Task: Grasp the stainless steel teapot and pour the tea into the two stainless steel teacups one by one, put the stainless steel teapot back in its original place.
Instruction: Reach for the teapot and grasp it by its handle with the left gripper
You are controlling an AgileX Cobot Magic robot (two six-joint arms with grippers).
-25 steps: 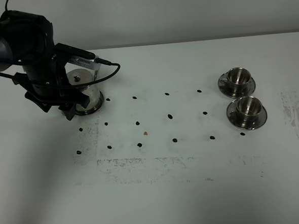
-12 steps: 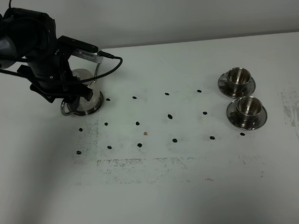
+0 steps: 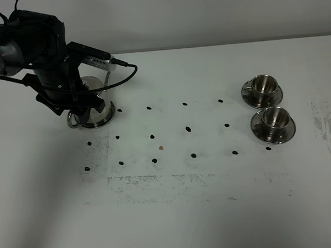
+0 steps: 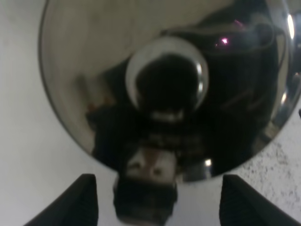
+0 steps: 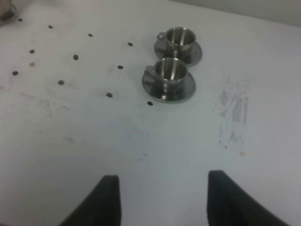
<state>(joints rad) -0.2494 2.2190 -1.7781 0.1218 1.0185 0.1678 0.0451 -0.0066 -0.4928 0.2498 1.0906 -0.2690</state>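
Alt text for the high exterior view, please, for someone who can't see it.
A black robot arm leans over a shiny steel teapot at the left of a white table marked with black dots. At the right, a far cup and a near cup, both steel, sit on saucers.

- Ext. high cam: mounted above, looks down at a slant on the whole tabletop (image 3: 177,224) from far off. Teapot (image 3: 97,112) at left, two teacups (image 3: 273,123) at right.
- L wrist cam: faces straight down, v. close. Teapot lid nearly fills the frame, left pincer (image 4: 162,202) tips at the frame edge.
- R wrist cam: well above the tabletop, angled fwd and down. Right pincer (image 5: 162,197) tips at the near edge, teacups farther off.
- Shared: ext. + L wrist both show the teapot. Ext. + R wrist both show the teacups and black dots (image 3: 188,128).
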